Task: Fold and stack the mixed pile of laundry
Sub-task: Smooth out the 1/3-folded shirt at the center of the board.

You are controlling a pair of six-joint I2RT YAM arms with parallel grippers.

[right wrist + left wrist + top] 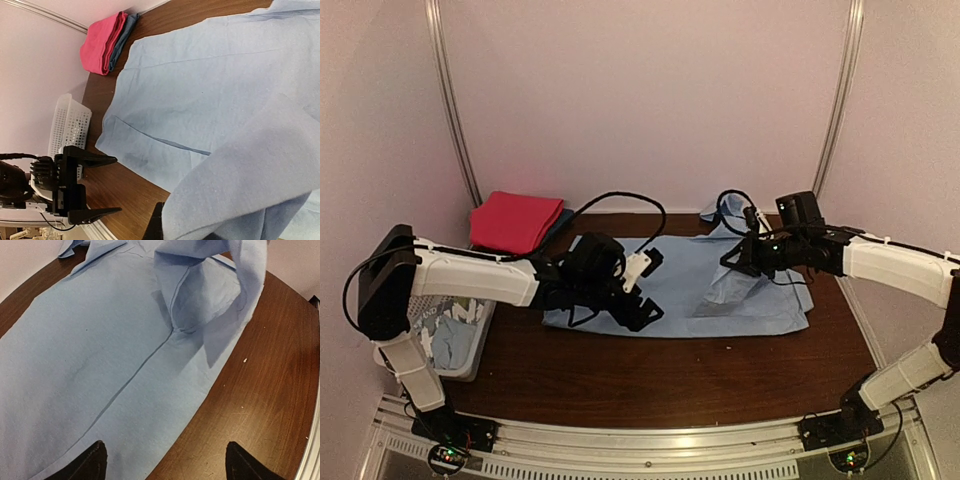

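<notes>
A large plain light blue shirt (pixel 670 290) lies spread flat on the brown table (pixel 620 380). My right gripper (pixel 740 255) is shut on a part of the shirt's right side. It holds that part lifted, so a flap (pixel 730 290) hangs over the flat cloth. In the right wrist view (pixel 185 232) the held cloth (pixel 260 170) hides most of the fingers. My left gripper (pixel 650 288) is open and empty, just above the shirt's left front part. In its wrist view (pixel 167 465) the jaws straddle the shirt's edge (pixel 100 365), and the raised flap (pixel 215 275) is ahead. More light blue garments (pixel 448 335) lie in the basket.
A folded magenta cloth (pixel 515 220) on a darker cloth sits at the back left; it also shows in the right wrist view (pixel 102 42). A white perforated basket (pixel 470 345) stands at the table's left edge. Bare wood lies in front of the shirt.
</notes>
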